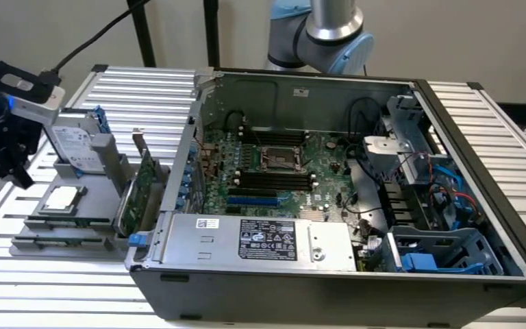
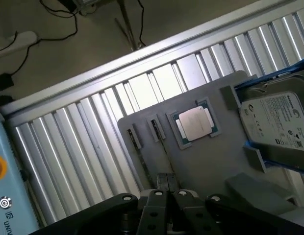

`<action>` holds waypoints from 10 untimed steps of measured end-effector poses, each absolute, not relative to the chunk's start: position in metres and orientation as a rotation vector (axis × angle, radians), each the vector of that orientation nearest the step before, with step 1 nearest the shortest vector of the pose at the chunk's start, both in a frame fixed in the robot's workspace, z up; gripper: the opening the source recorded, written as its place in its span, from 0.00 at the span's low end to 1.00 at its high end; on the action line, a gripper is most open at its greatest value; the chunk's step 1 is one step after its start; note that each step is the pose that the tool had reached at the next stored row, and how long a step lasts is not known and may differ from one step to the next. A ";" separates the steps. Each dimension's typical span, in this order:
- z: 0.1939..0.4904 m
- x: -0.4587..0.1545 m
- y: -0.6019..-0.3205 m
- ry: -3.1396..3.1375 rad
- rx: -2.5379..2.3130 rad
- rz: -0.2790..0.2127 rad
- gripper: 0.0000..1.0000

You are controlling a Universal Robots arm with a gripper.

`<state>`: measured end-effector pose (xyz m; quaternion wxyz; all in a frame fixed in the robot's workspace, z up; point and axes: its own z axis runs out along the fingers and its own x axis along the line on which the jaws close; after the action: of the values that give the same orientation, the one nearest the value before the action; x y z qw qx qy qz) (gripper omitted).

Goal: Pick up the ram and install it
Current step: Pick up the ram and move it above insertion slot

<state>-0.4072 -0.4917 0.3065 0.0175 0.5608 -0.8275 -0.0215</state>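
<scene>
Ram (image 1: pixel 66 221) sits on edge in a long slot of the gray tray (image 1: pixel 107 202), just beside the processor chip (image 1: pixel 62 199); a twin slot (image 1: pixel 55 240) runs alongside, on the side away from the chip. Slatted metal table (image 1: pixel 53 301) carries everything. Open computer case (image 1: pixel 336 295) takes up the middle & the exterior view's right, w/ the green main board (image 1: pixel 281 154) flat on its floor, black memory slots (image 1: pixel 272 181) across the board's middle, a silver power box (image 1: pixel 254 240) along the near wall & a blue plastic cage (image 1: pixel 446 250) in the near corner on the exterior view's right. Robot arm (image 1: pixel 327 27) rises behind the case's far wall. Tray stands just beside the case on the exterior view's left. On it, a hard drive (image 1: pixel 73 147) in a blue frame leans upright at the far end, a green card (image 1: pixel 140 185) w/ a metal bracket stands on edge next to the case wall, and the chip lies flat btwn the drive & the ram. Gripper (image 1: pixel 18 177) hangs at the exterior view's left, near the tray's outer side, raised above it & apart from the ram. Wrist view looks down on the tray (image 2: pixel 206 161), chip (image 2: pixel 195 122) & drive (image 2: pixel 277 120), w/ the gripper (image 2: pixel 167 185) over the near ends of the two slots; its black fingers (image 2: pixel 157 200) look pressed together
</scene>
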 end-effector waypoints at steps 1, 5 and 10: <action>0.306 -0.407 -0.492 -2.554 1.766 -0.066 0.00; 0.302 -0.407 -0.492 -2.488 1.856 -0.064 0.00; 0.295 -0.406 -0.492 -2.414 1.948 -0.062 0.00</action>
<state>-0.4061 -0.4917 0.2947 0.0194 0.6277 -0.7780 -0.0199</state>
